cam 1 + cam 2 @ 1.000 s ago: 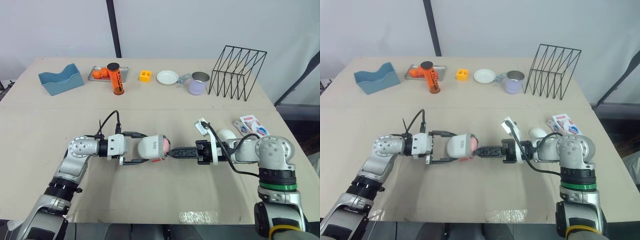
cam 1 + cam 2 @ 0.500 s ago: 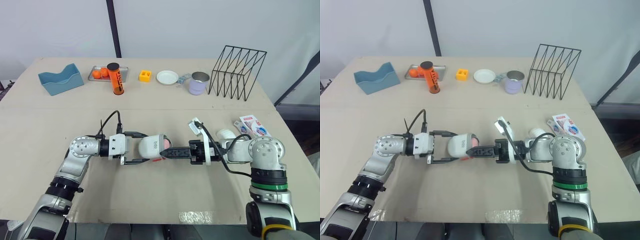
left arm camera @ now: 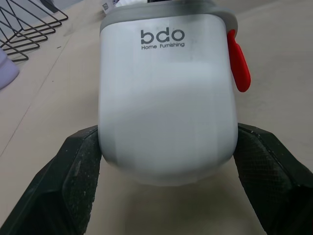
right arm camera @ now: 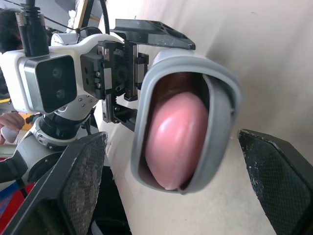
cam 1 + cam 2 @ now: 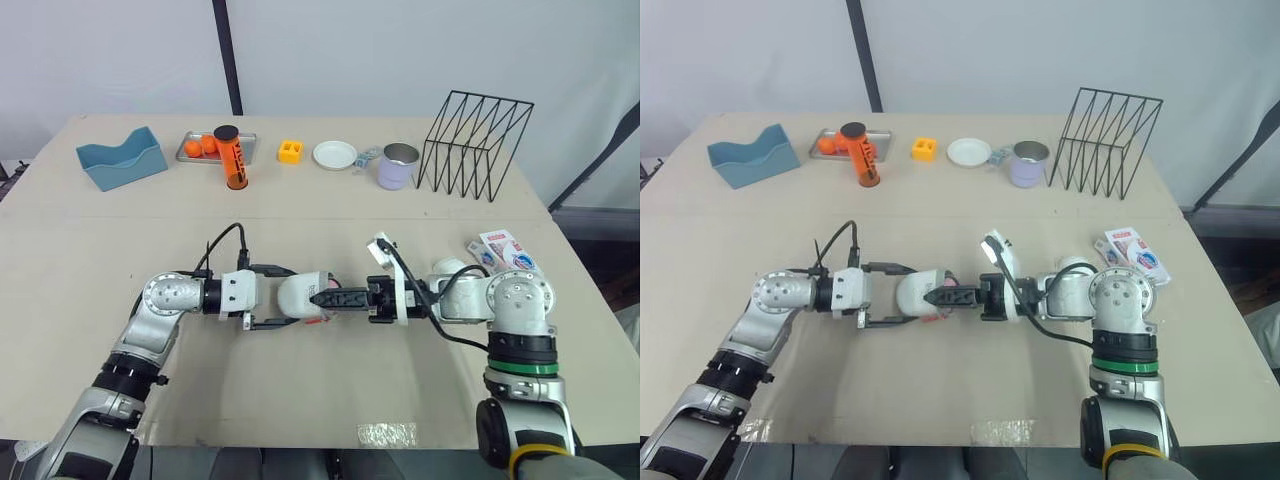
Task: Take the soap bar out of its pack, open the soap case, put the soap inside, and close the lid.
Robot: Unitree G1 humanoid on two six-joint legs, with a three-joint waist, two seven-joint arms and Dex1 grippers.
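1. The left gripper (image 5: 281,296) holds the soap case (image 3: 166,98). One black finger presses on each side of the case's closed end.
2. The case is white, with a grey rim and a red tab (image 3: 239,61) on one side. It lies on its side, low over the table (image 5: 300,400), near the front middle. Its open mouth points toward the robot's right.
3. The pink soap (image 4: 176,139) sits inside the case, behind the rim of the mouth. The mouth has no cover on it.
4. The right gripper (image 5: 322,298) is stretched out straight toward the mouth, and its tips reach past the rim, alongside the case. In the right wrist view its fingers (image 4: 83,186) stand wide apart and hold nothing. I cannot tell whether they touch the case.
5. The soap pack (image 5: 503,250) lies flat on the right side of the table, well apart from the case.
6. Several things stand in a row along the far edge. From left to right:
   - a blue tray (image 5: 122,158)
   - a metal tray (image 5: 190,150) with an orange tube (image 5: 232,158)
   - a yellow block (image 5: 291,152)
   - a white plate (image 5: 334,155)
   - a purple cup (image 5: 398,166)
   - a black wire rack (image 5: 478,145)
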